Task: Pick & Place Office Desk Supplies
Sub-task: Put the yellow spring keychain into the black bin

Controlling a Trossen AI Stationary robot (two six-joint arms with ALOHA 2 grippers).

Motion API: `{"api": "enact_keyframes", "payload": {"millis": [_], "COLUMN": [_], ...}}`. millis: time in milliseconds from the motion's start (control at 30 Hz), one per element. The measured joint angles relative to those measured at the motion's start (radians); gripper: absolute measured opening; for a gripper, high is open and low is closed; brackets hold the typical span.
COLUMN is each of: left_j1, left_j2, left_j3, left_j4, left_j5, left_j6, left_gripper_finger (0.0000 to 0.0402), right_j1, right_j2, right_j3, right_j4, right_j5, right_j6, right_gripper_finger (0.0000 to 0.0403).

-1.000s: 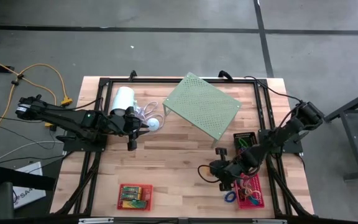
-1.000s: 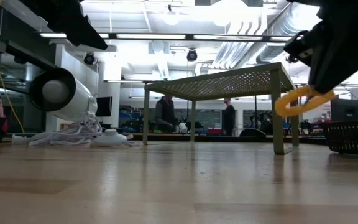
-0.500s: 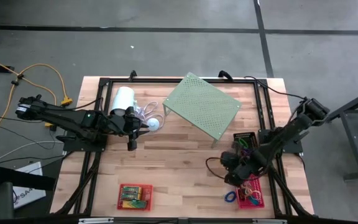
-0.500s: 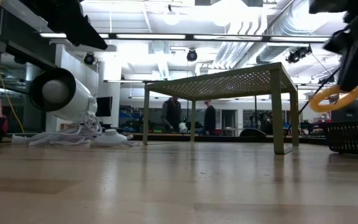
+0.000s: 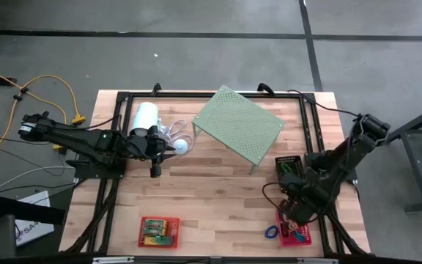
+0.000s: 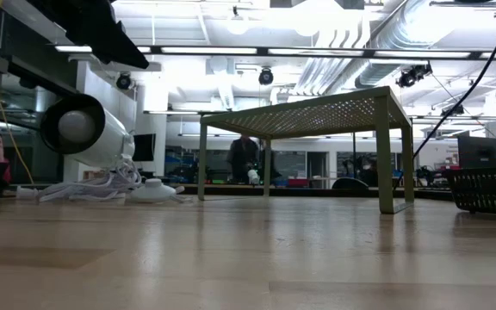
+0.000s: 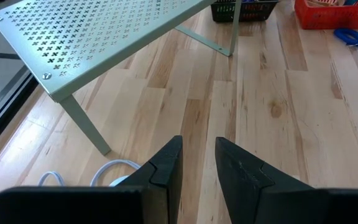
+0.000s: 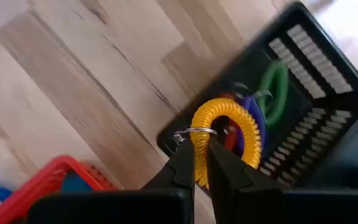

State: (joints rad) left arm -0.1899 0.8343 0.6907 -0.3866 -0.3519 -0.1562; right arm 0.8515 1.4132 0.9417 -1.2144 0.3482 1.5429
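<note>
Gripping a yellow coiled plastic loop (image 8: 225, 134) with a small metal ring on it, the right tool (image 8: 199, 163) has its two dark fingers pinched nearly together on the coil, above the edge of the black mesh basket (image 8: 319, 109); that rectangular basket has slotted walls and holds green, blue-purple and red coils of the same springy kind. In the high view the right tool (image 5: 293, 213) sits over the near right of the worktop (image 5: 211, 198), between the black mesh basket (image 5: 290, 166) and the red mesh basket (image 5: 296, 233), with a blue coiled loop (image 5: 270, 232) lying on the wood just beside the red one. Another red basket (image 5: 159, 230) with green and yellow contents stands near the front edge, well apart to the left. The worktop is pale planked wood with visible grain and knots. The left tool (image 7: 197, 163) hangs with its blunt dark fingers slightly apart and nothing between them, near the white cylinder (image 5: 145, 117) and its coiled cord. The pale green shelf (image 5: 238, 127) is thin sheet metal punched with small cross-shaped holes, on slim legs. No writing is legible.
</note>
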Motion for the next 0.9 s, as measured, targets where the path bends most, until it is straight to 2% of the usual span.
{"api": "enact_keyframes", "payload": {"millis": [233,567,900], "left_j1": [0.0,0.0,0.0], "left_j2": [0.0,0.0,0.0], "left_j3": [0.0,0.0,0.0], "left_j4": [0.0,0.0,0.0], "left_j5": [0.0,0.0,0.0], "left_j6": [0.0,0.0,0.0], "left_gripper_finger": [0.0089,0.0089,0.0089], "right_j1": [0.064,0.073,0.058], "right_j2": [0.0,0.0,0.0], "right_j3": [0.0,0.0,-0.065], "right_j4": [-0.044,-0.056,-0.125], "right_j5": [-0.015,-0.013,-0.01], "right_j6": [0.134,0.152,0.192], "right_gripper_finger": [0.0013,0.0014,0.0046]}}
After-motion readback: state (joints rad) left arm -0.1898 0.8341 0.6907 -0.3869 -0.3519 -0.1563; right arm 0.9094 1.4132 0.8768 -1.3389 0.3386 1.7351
